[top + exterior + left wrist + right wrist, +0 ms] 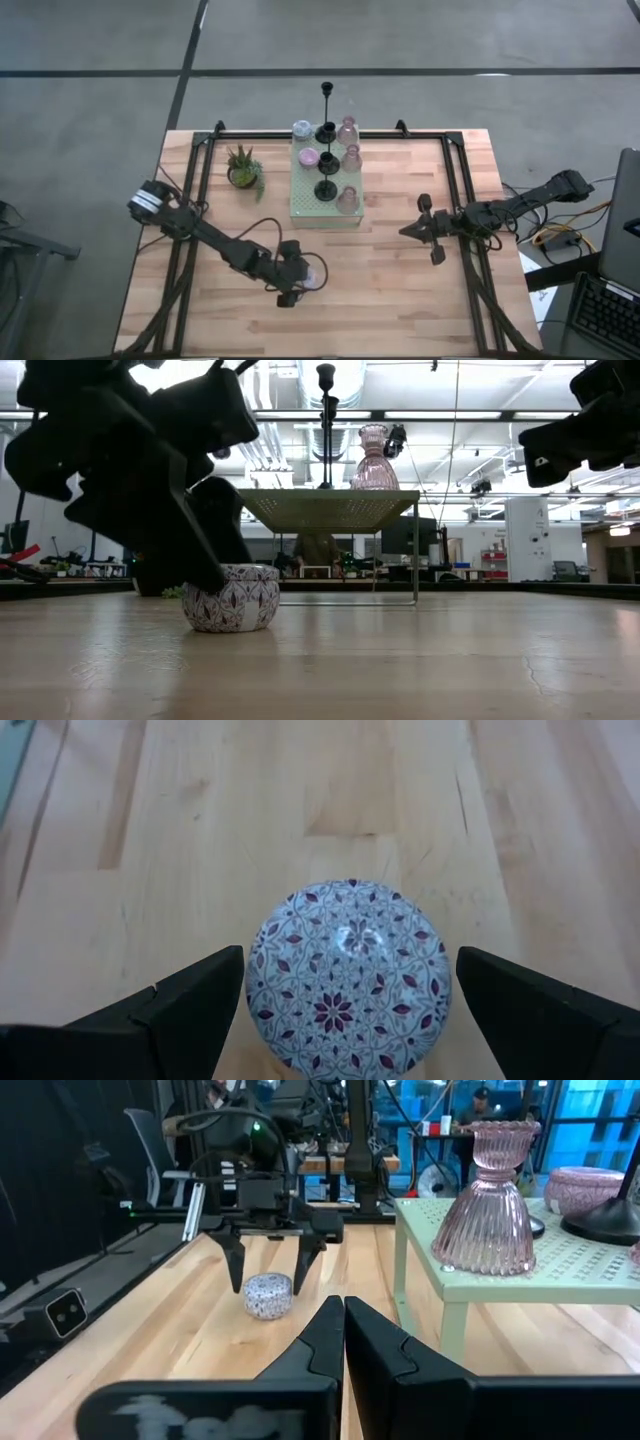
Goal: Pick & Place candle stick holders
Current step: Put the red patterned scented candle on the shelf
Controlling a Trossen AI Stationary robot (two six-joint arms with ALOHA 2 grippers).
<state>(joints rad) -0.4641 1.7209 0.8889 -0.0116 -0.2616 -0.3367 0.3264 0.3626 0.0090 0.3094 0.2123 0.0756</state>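
Your left gripper [308, 281] sits low over the table [400, 300] near its front edge, a little left of the middle, with its fingers [190, 1005] spread to either side of a stubby patterned holder [348, 975]. That holder stands upright on the bare wood; in the left wrist view both fingers look about equally close to its sides, but nothing is pinched. The other holders you can see are on the pale green perforated board [306, 205], which stands raised on legs toward the table's back edge, near the middle: pink glass ones [348, 198] along its right side, black stemmed ones [326, 190] down its centre, and stubby pastel ones [308, 157] on its left side. A small potted plant [243, 170] stands just left of the board. Your right gripper [412, 230] waits above the table's right part, well apart from the board, with its fingers [385, 1345] pressed together and holding nothing.
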